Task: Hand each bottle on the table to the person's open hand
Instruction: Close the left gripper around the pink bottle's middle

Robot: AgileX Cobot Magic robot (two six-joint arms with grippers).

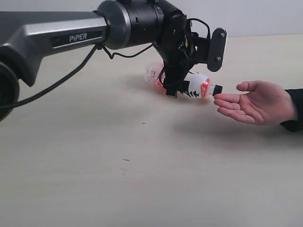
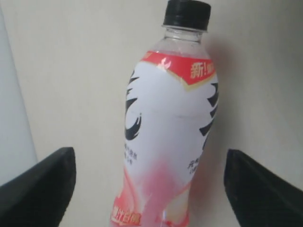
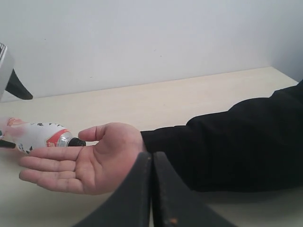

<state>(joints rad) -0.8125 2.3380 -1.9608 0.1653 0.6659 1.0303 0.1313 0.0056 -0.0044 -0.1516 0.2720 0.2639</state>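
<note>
Right of centre in the exterior view, the pink-peach bottle [image 1: 196,85] lies on the table near the person's open hand [image 1: 258,101], not touching it; the left gripper [image 2: 150,152] stands spread clear, so it could roll away ungrasped.

Plain white wall [image 1: 265,14] along the far side, bare and evenly lit, showing only as a narrow strip at the top right of the exterior view. Same wall [image 3: 142,42] far larger in the right wrist view: smooth, matte, a little greyer toward the right end.

Black sleeve [image 1: 296,111] entering from the right edge, just its cuff end showing in the exterior view. Same sleeve [image 3: 227,142] seen at length in the right wrist view: matte fabric, softly creased, stretching from the right toward the middle, roughly level and low.
</note>
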